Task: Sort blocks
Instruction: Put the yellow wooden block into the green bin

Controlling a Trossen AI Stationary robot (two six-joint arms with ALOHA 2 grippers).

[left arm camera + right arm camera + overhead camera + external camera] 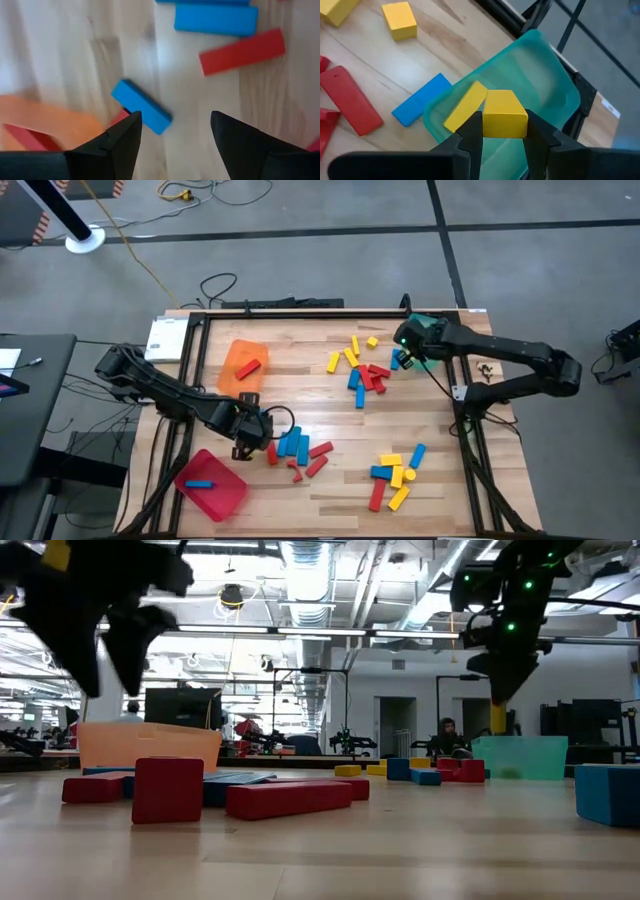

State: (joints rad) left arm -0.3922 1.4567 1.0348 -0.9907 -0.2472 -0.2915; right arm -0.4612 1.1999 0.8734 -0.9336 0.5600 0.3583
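right gripper [504, 134] clamped on 1 yellow block [505, 120] above green tray [555, 85] | left gripper [175, 130] spread, empty, over blue block [141, 106] | risk: block bounced out if released tilted

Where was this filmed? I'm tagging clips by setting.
Probably a robotics lab or workshop. The wooden table stands on a concrete floor with loose cables trailing across it, and the low view shows an open hall with ceiling ducts and monitors behind the blocks.
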